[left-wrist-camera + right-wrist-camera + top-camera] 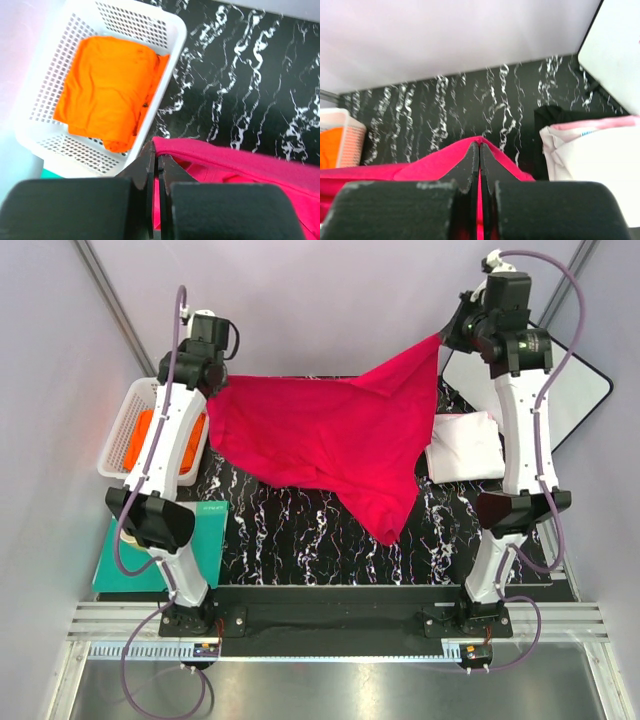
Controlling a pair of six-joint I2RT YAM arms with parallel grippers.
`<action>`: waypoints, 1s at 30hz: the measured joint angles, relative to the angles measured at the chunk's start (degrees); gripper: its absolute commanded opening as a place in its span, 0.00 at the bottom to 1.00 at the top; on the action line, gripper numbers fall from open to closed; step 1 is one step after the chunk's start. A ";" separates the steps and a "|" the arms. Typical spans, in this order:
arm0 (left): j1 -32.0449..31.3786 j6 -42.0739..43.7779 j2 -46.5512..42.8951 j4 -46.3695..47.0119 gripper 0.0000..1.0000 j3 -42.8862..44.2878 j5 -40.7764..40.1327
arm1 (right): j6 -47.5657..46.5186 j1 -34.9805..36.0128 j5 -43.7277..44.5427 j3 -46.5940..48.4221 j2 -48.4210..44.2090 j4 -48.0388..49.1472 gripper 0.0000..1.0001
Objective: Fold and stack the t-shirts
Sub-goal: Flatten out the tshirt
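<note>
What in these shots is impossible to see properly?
- Top view: the left arm covers much of the orange t-shirt in the white basket.
- Top view: the pink t-shirt hangs bunched; its neck and sleeves cannot be picked out.
- Right wrist view: the print on the white t-shirt is too small to read; the frame edge cuts the shirt off.
- Right wrist view: a dark thing beside it cannot be identified.

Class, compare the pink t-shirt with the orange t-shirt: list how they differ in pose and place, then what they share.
Pose: the pink t-shirt is spread out, held up between the left gripper and right gripper, both shut on it; the orange t-shirt is folded. Place: the pink t-shirt is over the marbled table; the orange t-shirt lies in the white basket. Both are plain-coloured soft cloth.
</note>
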 measured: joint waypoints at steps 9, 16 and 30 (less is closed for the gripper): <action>1.86 1.79 -9.70 2.62 0.00 -2.45 8.94 | -0.02 -0.02 -4.55 -4.79 -13.97 0.00 0.00; -3.69 5.40 -33.55 11.50 0.00 -15.96 16.22 | -2.91 0.50 -8.79 -19.39 -33.99 0.26 0.00; -5.14 7.26 -44.78 17.31 0.00 -14.16 19.45 | -6.03 0.61 -3.54 -29.46 -51.54 9.35 0.00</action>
